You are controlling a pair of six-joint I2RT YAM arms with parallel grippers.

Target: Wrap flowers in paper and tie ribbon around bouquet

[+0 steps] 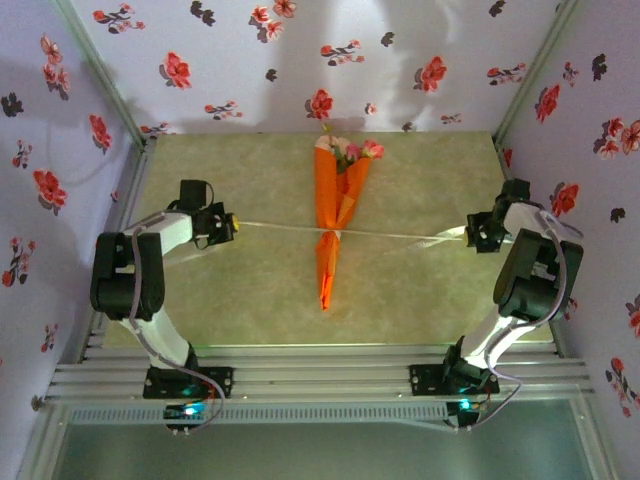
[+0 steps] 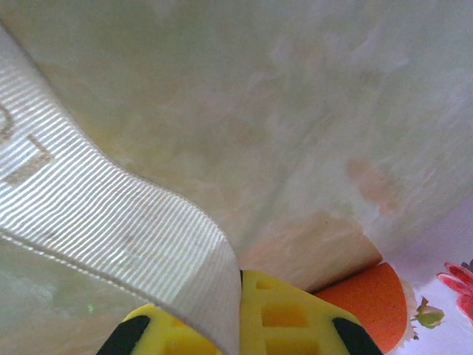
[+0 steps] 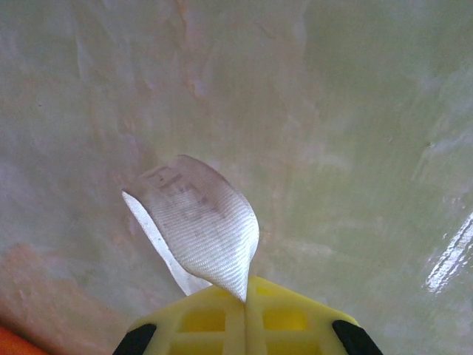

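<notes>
The bouquet (image 1: 334,205) lies in the middle of the table, a slim orange paper cone (image 2: 372,297) with pink and cream flowers (image 1: 350,150) at its far, wide end. The cream-white ribbon (image 1: 280,227) stretches in a nearly straight line from left to right. It crosses the cone below its middle, where the paper looks pinched in. My left gripper (image 1: 228,224) is shut on the ribbon's left part (image 2: 111,222). My right gripper (image 1: 470,236) is shut on the right end, and a short curled tail (image 3: 199,222) sticks out past the yellow fingertips (image 3: 222,310).
The pale green mat (image 1: 420,290) covers the table. Flower-print walls (image 1: 60,150) close in the left, back and right sides. Metal rails (image 1: 320,375) carrying the arm bases run along the near edge.
</notes>
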